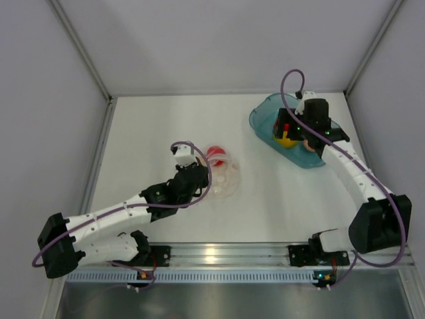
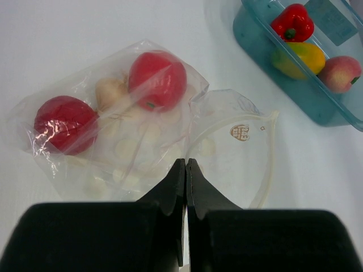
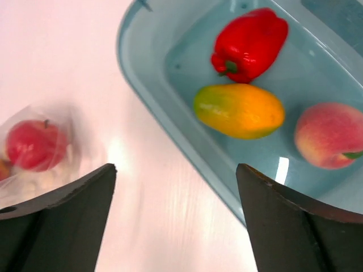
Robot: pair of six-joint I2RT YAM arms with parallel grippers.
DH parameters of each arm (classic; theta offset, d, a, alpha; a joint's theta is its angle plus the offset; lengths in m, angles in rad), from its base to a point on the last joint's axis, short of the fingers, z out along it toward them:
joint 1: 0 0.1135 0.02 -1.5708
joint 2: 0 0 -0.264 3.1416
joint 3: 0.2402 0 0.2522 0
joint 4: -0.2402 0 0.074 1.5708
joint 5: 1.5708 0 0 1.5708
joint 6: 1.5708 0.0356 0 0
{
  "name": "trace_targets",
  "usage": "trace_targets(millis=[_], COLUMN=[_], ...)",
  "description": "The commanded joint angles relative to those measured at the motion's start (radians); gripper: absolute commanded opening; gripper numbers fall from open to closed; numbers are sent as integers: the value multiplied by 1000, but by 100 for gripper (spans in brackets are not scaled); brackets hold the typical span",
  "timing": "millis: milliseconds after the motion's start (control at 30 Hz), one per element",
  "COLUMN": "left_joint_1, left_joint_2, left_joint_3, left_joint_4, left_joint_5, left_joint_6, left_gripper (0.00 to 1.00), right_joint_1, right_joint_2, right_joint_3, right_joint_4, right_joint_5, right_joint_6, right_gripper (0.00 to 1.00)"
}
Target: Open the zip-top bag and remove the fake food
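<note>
Table [image 1: 146,133]: flat white surface, closed in by pale panels on its left, far and right sides.
Left gripper [image 2: 185,164]: black two-finger tool, left of centre. The fingers are pressed together, with their tips at the near edge of the pouch. Whether any film is caught between them cannot be told.
Zip-top bag [image 2: 142,141]: clear, crinkly plastic pouch printed with white dots. It lies flat near the table's centre, just right of the left gripper in the top view.
Fake food, bagged: a glossy red apple-like fruit [image 2: 157,79], a second round red fruit [image 2: 65,123] and a small pale bulb [image 2: 110,90] between them, all inside the pouch.
Tub [image 3: 147,73]: teal translucent oval plastic container at the far right of the table, well apart from the zip-top bag.
Fake food, in tub: a red plastic bell pepper [image 3: 249,44], a yellow-orange mango-shaped piece [image 3: 239,110] and a pinkish peach [image 3: 329,136], lying on the tub's floor.
Right gripper [image 3: 176,187]: black fingers spread wide with nothing between them, poised over the tub's left rim.
</note>
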Motion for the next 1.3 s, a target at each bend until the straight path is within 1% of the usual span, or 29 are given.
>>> trace_targets(millis=[0, 33, 100, 133, 200, 233, 267, 300, 400, 433, 500, 533, 633, 700, 800, 867, 900, 1033, 1133, 1267], left_joint_1=[4, 5, 4, 4, 4, 4, 2, 2, 4, 4, 4, 2, 2, 1, -6, -16, -21, -47, -75, -117], left_joint_2=[-33, -33, -27, -27, -24, -24, -19, -21, -18, -19, -19, -19, -5, 7, 22, 33, 36, 47, 55, 51], left_joint_3=[18, 21, 30, 31, 37, 38, 40, 43, 41, 41, 43, 49, 72, 101, 127, 138, 145, 155, 146, 132], left_joint_4=[15, 15, 15, 15, 17, 18, 17, 18, 17, 17, 17, 18, 18, 18, 18, 18, 18, 24, 47, 76], left_joint_5=[9, 10, 7, 6, 4, -1, -1, -2, -8, -8, -8, -5, 12, 24, 32, 27, 22, 4, 4, -1], left_joint_6=[-24, -27, -32, -39, -61, -76, -84, -101, -136, -164, -200, -242, -303, -335, -414, -463, -478, -555, -596, -651], left_gripper=[0, 0, 0, 0, 0, 0, 0, 0, 0, 0, 0, 0, 0, 0, 0, 0, 0, 0, 0, 0], right_joint_1=[83, 127, 186, 253, 321, 386, 420, 485, 586, 649, 726, 750, 806, 821, 839, 839, 838, 838, 836, 829], right_joint_2=[-98, -148, -196, -240, -281, -310, -320, -334, -334, -327, -293, -279, -214, -163, -98, -78, -68, -28, 14, 55], right_joint_3=[-92, -116, -183, -202, -267, -287, -304, -333, -361, -367, -381, -383, -384, -380, -358, -344, -341, -306, -252, -237], right_joint_4=[92, 123, 154, 166, 239, 271, 313, 339, 408, 422, 495, 514, 564, 582, 592, 580, 579, 568, 525, 520], right_joint_5=[-52, -34, -5, 32, 50, 52, 95, 130, 222, 260, 335, 362, 441, 497, 563, 584, 590, 606, 601, 581], right_joint_6=[100, 135, 164, 183, 235, 276, 299, 322, 349, 358, 376, 396, 463, 494, 539, 572, 580, 597, 596, 629], right_gripper=[82, 77, 74, 72, 68, 63, 62, 61, 61, 61, 60, 60, 59, 58, 54, 50, 48, 37, 35, 34])
